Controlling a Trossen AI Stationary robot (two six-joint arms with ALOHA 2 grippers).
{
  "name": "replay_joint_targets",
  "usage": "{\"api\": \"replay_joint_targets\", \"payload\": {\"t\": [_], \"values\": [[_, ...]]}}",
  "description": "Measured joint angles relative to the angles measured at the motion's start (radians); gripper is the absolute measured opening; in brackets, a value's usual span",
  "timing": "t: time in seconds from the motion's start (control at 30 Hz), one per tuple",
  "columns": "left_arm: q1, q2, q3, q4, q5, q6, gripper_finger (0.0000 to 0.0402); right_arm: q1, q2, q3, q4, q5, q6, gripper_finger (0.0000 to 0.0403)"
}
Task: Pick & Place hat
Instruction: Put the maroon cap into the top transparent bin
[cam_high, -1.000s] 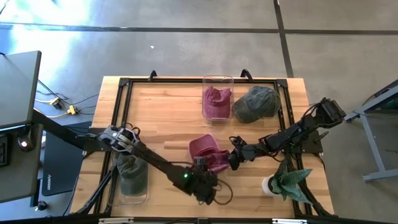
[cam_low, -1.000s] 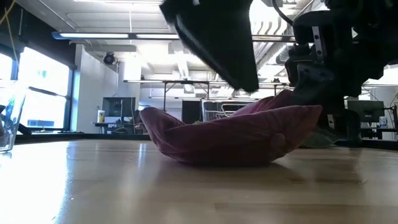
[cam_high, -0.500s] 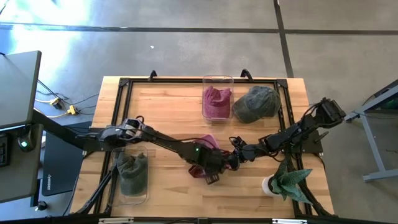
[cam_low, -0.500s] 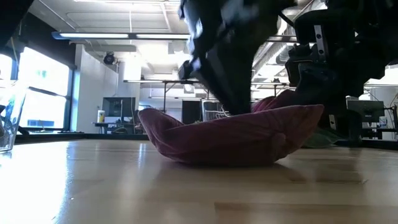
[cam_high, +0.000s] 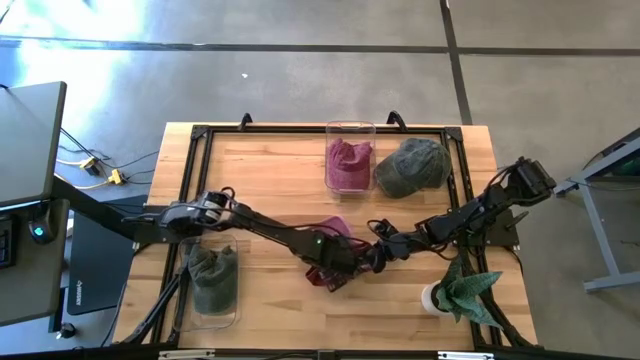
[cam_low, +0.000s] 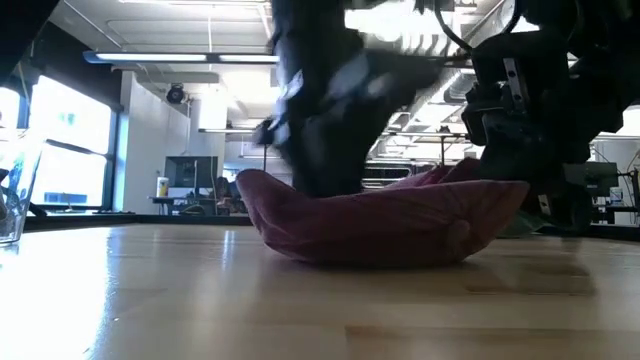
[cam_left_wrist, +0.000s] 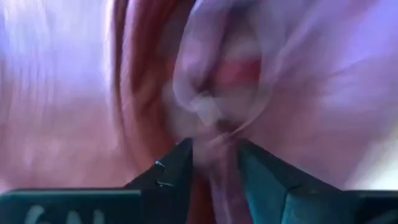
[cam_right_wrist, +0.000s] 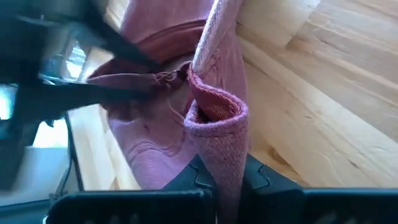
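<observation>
A maroon hat (cam_high: 333, 232) lies crown-down in the middle of the table near its front, open like a bowl in the low view (cam_low: 390, 222). My left gripper (cam_high: 335, 266) comes down into the hat's hollow (cam_low: 320, 150). In its wrist view, which is blurred, its fingers (cam_left_wrist: 214, 152) stand close together with a ridge of the cloth between them. My right gripper (cam_high: 378, 252) is at the hat's right side, shut on its rim (cam_right_wrist: 217, 168). My left gripper is still part open, with a raised fold of the hat's inner cloth (cam_left_wrist: 217, 134) between its two fingers, coming from above and slanting down into the hollow. The hat still rests on the table. My right gripper pinches the hat's rim at its right side (cam_right_wrist: 217, 134) between both fingers, slanting down from the table's right. The rim edge stands up and curls over at the fingers, while the hat's underside stays on the table.
At the far edge stand a clear bin with another maroon hat (cam_high: 349, 160) and, right of it, a grey-green hat (cam_high: 411, 166). A clear bin holding a green hat (cam_high: 213, 280) is at the near left. A potted plant (cam_high: 460, 290) stands near right.
My left gripper has swung from near the table's front edge toward the far side, over the maroon hat, and dropped into its hollow. The hat's raised rim has sunk a little and the hat lies flatter. My right gripper has kept its hold.
</observation>
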Motion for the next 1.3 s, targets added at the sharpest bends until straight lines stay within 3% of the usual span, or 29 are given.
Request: {"api": "replay_joint_targets", "payload": {"t": [0.23,0.57,0.7,0.9,1.07,1.17,1.3], "values": [[-0.049,-0.052,-0.045,-0.096,-0.011,-0.063,0.0141,0.047,0.000,0.001,0.035,-0.006,-0.014,0.0019],[-0.133,-0.251,-0.067,-0.232,-0.147,-0.376,0.0140,0.001,-0.037,0.010,0.007,-0.233,-0.171,0.0169],[-0.139,-0.314,-0.214,-0.179,-0.056,-0.485,0.0140,-0.002,-0.125,0.034,-0.090,-0.243,-0.193,0.0180],[-0.136,-0.491,-0.629,0.377,0.043,-0.649,0.0140,0.015,-0.306,0.057,-0.257,-0.142,-0.226,0.0181],[-0.109,-0.561,-0.921,0.846,0.005,-0.845,0.0140,0.030,-0.441,0.058,-0.292,-0.046,-0.265,0.0181],[-0.093,-0.565,-1.008,1.072,-0.030,-0.923,0.0140,0.032,-0.503,0.058,-0.306,-0.008,-0.287,0.0181],[-0.073,-0.531,-1.041,1.143,-0.072,-0.940,0.0140,0.035,-0.557,0.058,-0.304,0.001,-0.325,0.0181]]}}
